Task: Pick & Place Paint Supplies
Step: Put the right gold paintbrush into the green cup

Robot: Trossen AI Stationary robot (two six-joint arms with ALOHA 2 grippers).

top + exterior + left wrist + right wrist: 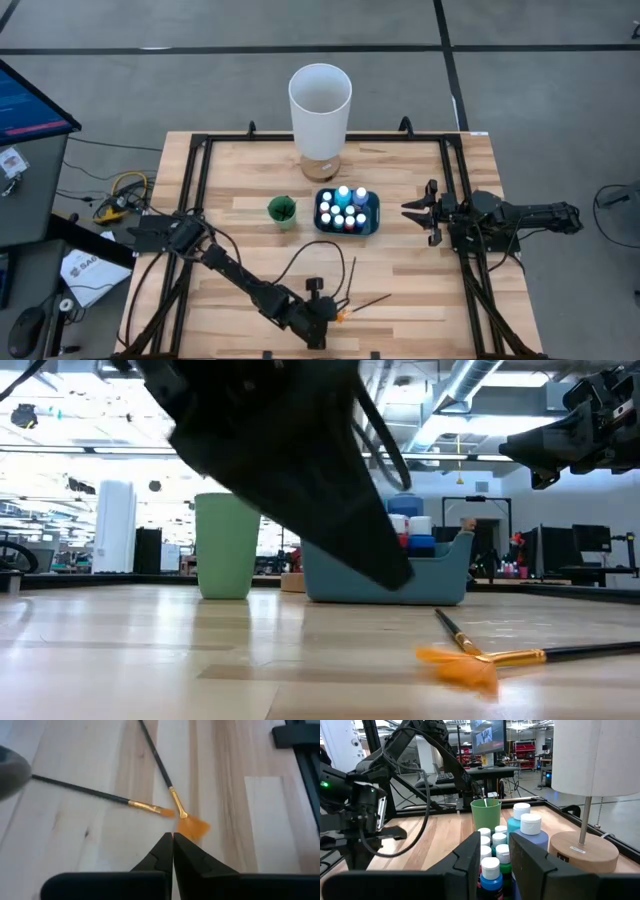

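My left gripper, shut on nothing, sits just beside the orange fan brush, whose handle points away from me.

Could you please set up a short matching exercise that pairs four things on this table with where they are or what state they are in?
Things:
1. green cup
2. paint bottles
3. orange-tipped brush
4. left gripper

Places or states:
A. standing together in the blue tray
B. lying flat on the bare wood near the front edge
C. shut on nothing, just short of the brush tips
D. upright beside the tray, on its left in the high view

Pairs: 1-D, 2-A, 3-B, 4-C
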